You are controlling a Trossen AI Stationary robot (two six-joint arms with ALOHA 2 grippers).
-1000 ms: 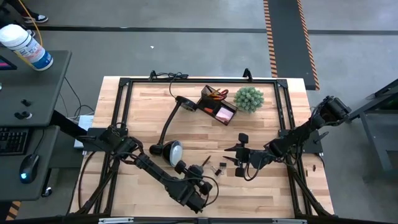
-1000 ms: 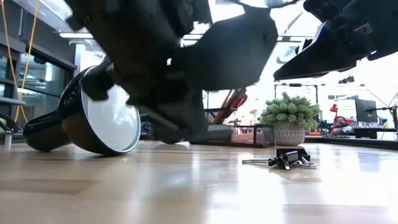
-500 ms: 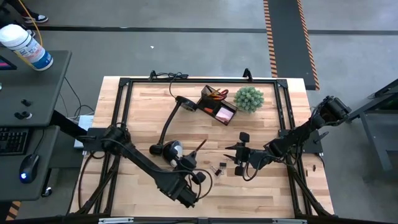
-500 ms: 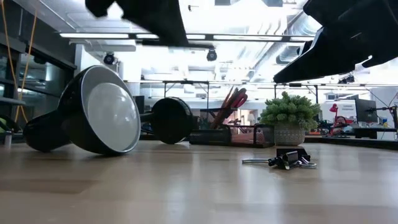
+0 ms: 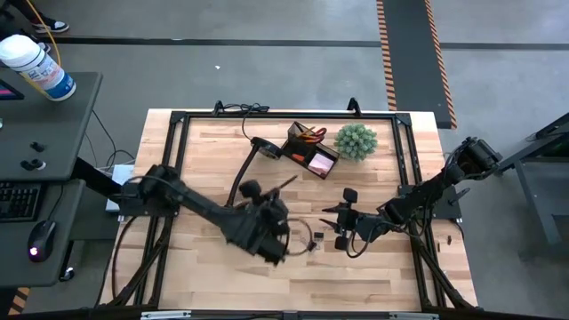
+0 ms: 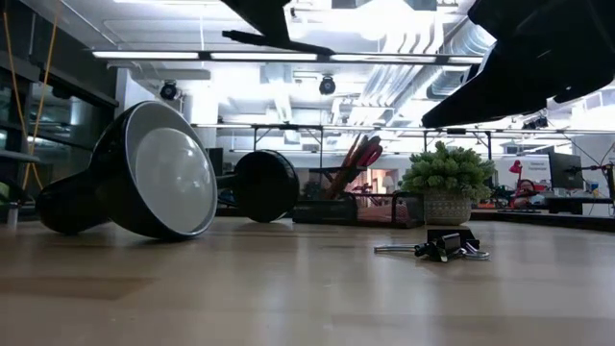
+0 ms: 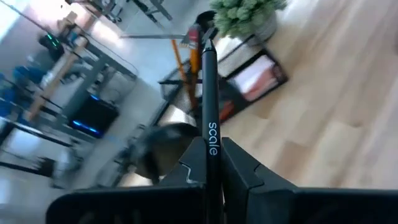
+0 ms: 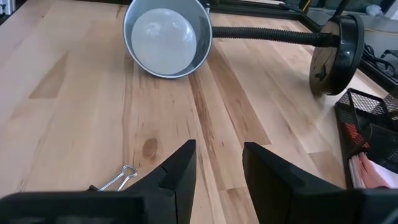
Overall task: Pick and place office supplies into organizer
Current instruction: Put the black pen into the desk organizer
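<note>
The word "scale" runs in white letters down the barrel of a black pen (image 7: pixel 207 93) clamped between the fingers of the left hand (image 7: pixel 208 168), which is raised above the middle of the wooden desk (image 5: pixel 204 151) and aimed toward the organizer (image 5: pixel 310 151) at the far edge. The pen's tip juts from the hand toward that caddy (image 5: pixel 289 182). No other writing can be read.

The organizer — a dark mesh caddy — holds orange-handled scissors (image 5: pixel 307 133) and pencils upright in its taller cup, with a pink sticky-note pad (image 5: pixel 318 161) lying in the lower tray. Just beside it stands a green spiky plant ball (image 5: pixel 356 140) in a pale pot.

The right hand (image 8: pixel 216 163) hovers low over the right half of the desk, fingers partly open and holding nothing. Small black binder clips (image 6: pixel 444 244) lie loose on the wood near it. A black desk lamp (image 6: pixel 144 173) lies tipped on its side — shade facing outward, round base (image 8: pixel 336 55) near the organizer.
</note>
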